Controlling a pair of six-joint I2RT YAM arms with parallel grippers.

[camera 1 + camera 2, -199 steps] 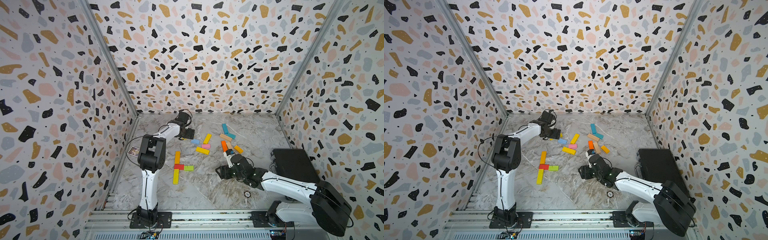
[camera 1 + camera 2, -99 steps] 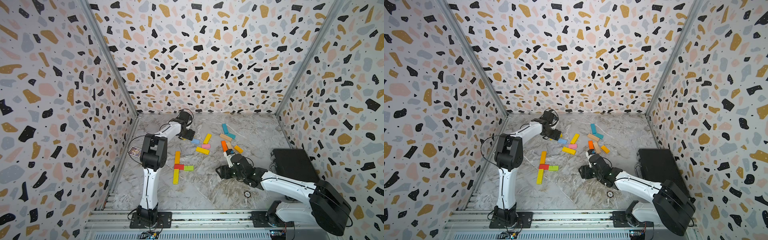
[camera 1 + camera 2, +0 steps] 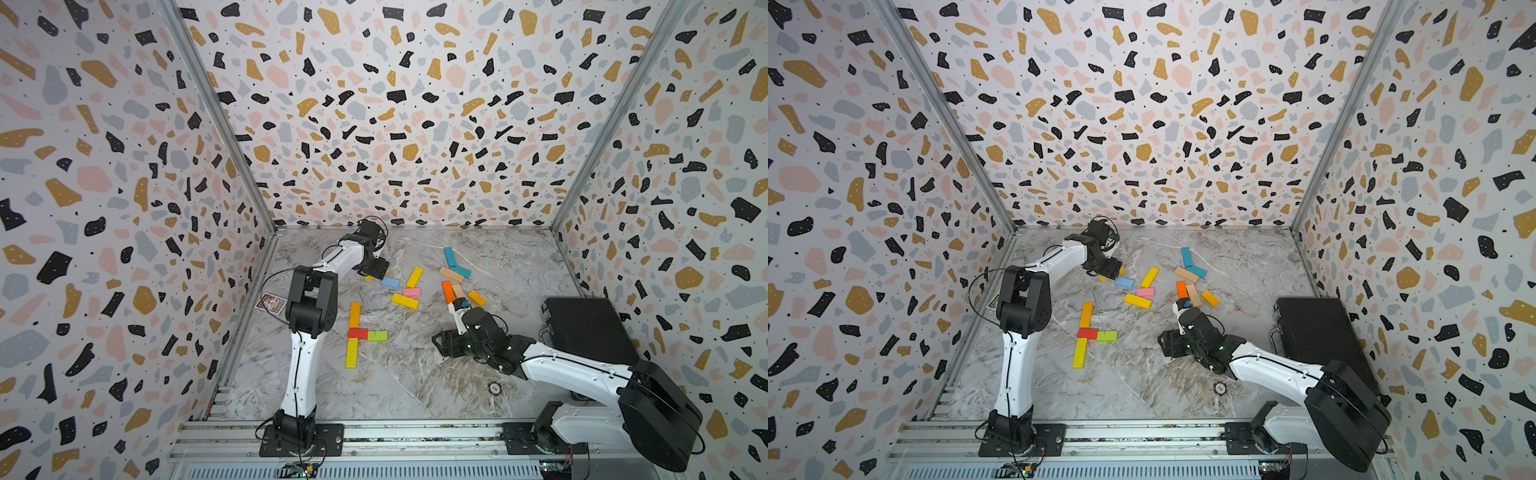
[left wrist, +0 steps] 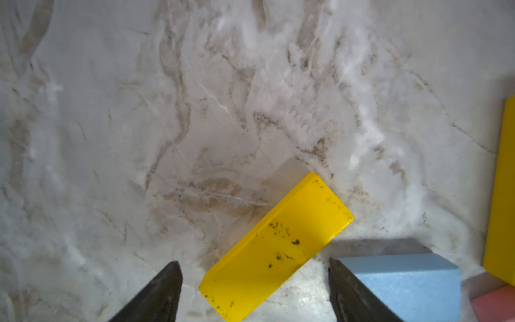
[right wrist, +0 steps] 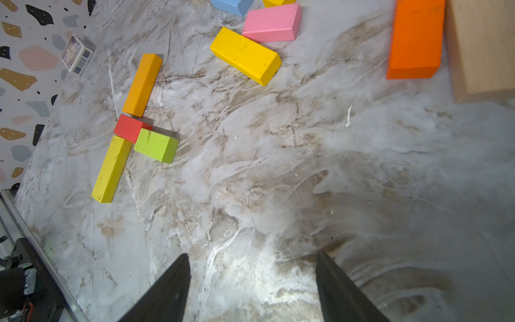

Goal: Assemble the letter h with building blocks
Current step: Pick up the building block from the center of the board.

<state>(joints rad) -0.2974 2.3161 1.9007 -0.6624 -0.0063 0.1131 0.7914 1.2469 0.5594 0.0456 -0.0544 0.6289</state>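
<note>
While my left gripper (image 4: 252, 262) straddles a short yellow block (image 4: 278, 242), fingers apart and clear of it, the left arm (image 3: 311, 303) has shifted slightly since a second ago; the right arm (image 3: 573, 365) hasn't. Right gripper (image 5: 252, 254) is apart over floor (image 5: 278, 167). Card (image 5: 76, 54) shows a barcode, print unreadable. Only the left wrist view shows the straddle. Orange bar (image 3: 354, 314), red block (image 3: 358, 333), green block (image 3: 377, 336) and yellow bar (image 3: 351, 352) touch, left of centre.

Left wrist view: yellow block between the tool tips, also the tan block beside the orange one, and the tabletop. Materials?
Yellow block: likely painted wood, glossy coat with dark chips.
Tan block: unpainted wood, matte, faint grain.
Tabletop: marble-look surface, slight sheen; real stone or printed laminate, cannot tell.
</note>
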